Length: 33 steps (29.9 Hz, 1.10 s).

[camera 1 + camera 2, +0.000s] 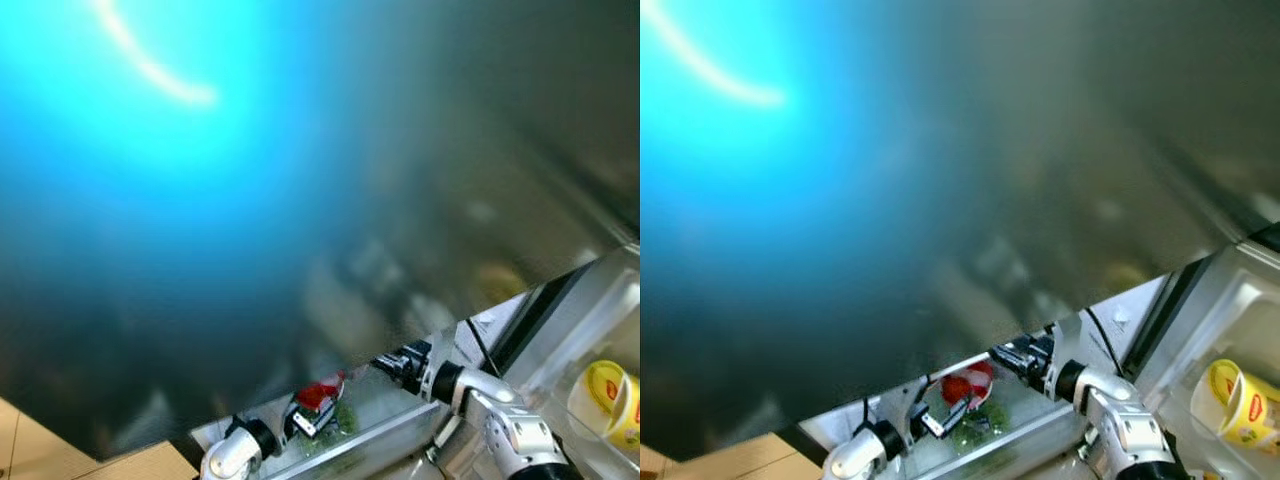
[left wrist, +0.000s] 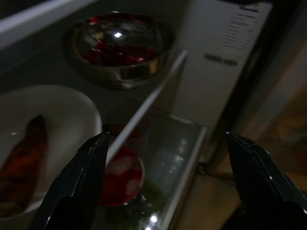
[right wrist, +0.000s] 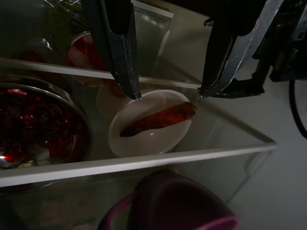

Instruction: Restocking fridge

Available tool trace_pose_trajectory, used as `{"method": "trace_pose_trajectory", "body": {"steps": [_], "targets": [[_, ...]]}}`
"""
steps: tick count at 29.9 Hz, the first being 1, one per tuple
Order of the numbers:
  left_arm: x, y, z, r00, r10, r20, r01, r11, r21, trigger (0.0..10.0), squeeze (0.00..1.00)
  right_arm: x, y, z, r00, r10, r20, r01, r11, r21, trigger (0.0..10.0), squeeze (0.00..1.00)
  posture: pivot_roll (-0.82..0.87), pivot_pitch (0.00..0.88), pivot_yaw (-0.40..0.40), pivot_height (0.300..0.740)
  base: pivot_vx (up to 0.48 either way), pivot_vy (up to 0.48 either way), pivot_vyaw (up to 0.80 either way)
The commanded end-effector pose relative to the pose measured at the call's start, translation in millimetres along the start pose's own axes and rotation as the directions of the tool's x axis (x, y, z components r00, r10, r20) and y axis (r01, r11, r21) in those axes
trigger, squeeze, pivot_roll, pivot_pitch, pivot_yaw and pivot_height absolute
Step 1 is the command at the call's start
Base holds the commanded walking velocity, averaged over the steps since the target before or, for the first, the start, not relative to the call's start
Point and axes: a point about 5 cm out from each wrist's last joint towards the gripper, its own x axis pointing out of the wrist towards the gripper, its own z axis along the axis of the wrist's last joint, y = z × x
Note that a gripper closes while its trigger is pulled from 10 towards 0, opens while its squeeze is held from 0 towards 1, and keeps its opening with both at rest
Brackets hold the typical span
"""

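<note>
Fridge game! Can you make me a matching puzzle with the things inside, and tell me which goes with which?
Things:
1. white plate
2. metal bowl
3. mug
4. yellow tub

What goes with it:
A. purple with a pink rim
B. holds a long brown piece of food
C. stands in the door shelf
D. full of dark red berries

Pairs: 1-B, 2-D, 3-A, 4-C

A: What lies outside the fridge?
B: A strip of pale wooden floor (image 1: 40, 455) at the lower left corner of the head views.
A: Anything else?
B: A curved streak of glare (image 1: 150, 65) on a blue, blurred surface overhead.
</note>
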Motion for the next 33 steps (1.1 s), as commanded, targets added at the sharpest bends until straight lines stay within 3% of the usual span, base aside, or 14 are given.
{"method": "trace_pose_trajectory", "body": {"steps": [1,20,33], "targets": [[-1.1,14.3,6,1.000,0.021,0.003,-0.021,0.999,0.051,10.0,0.00,-3.0,-0.3,-6,1.000,0.000,0.019,-0.001,0.999,0.033,10.0,0.00,-0.07,0.000,0.064,0.666,0.000,0.000,0.00],[2.3,15.6,1,0.998,0.038,-0.050,-0.036,0.999,0.028,10.0,0.00,-4.9,-3.2,-20,0.999,-0.029,-0.016,0.030,0.999,0.045,10.0,0.00,-0.08,0.000,0.073,0.671,0.000,-0.101,0.00],[-16.6,24.5,-22,0.976,0.133,-0.171,-0.139,0.990,-0.024,10.0,0.00,-12.9,-10.6,-53,0.988,-0.080,-0.131,0.091,0.993,0.076,10.0,0.00,-0.08,0.000,0.071,0.721,0.000,0.000,0.00]]}}
